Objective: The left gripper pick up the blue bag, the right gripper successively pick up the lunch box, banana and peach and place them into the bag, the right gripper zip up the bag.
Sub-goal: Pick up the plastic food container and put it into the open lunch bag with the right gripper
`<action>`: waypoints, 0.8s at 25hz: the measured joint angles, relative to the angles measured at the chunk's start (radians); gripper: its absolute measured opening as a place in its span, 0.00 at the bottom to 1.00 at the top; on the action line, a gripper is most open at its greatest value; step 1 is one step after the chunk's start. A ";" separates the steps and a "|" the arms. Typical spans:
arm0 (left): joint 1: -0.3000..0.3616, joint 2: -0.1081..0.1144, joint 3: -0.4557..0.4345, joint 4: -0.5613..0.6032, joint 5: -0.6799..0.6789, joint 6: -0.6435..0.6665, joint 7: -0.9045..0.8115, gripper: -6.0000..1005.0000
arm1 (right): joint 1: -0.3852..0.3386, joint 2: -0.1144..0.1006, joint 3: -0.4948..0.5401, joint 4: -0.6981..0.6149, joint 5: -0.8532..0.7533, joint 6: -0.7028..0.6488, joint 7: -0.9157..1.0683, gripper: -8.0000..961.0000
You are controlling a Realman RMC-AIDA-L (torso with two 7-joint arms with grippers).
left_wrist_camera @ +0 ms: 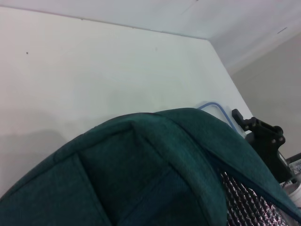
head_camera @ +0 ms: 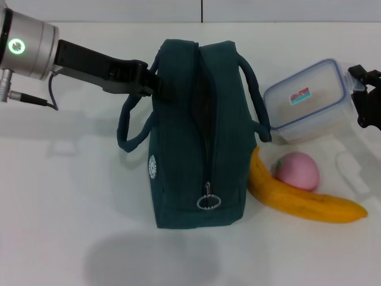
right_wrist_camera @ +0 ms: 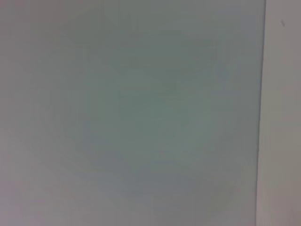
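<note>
The blue bag (head_camera: 190,137) stands on the table with its zipper open. My left gripper (head_camera: 153,82) is shut on the bag's far left side by a handle. In the left wrist view the bag's fabric (left_wrist_camera: 141,174) fills the lower part and its silver lining (left_wrist_camera: 249,207) shows. The lunch box (head_camera: 309,101) is tilted just right of the bag's opening. My right gripper (head_camera: 360,101) is shut on its right end. The banana (head_camera: 303,199) lies on the table right of the bag. The peach (head_camera: 296,171) rests against the banana.
The white table (head_camera: 71,196) spreads out left of and in front of the bag. The right gripper (left_wrist_camera: 263,139) and the lunch box rim (left_wrist_camera: 214,106) show beyond the bag in the left wrist view. The right wrist view shows only a blurred grey surface.
</note>
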 joint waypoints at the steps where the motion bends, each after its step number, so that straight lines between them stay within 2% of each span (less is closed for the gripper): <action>1: 0.000 0.000 0.001 0.000 0.000 -0.003 0.003 0.06 | 0.000 0.000 0.002 0.000 0.000 0.000 0.012 0.10; 14: -0.010 -0.003 0.004 0.000 0.000 -0.032 0.021 0.06 | 0.008 0.000 0.052 0.010 0.001 -0.014 0.093 0.10; 20: -0.014 -0.004 0.004 0.000 0.000 -0.035 0.021 0.06 | 0.019 0.000 0.105 0.005 0.001 -0.125 0.107 0.10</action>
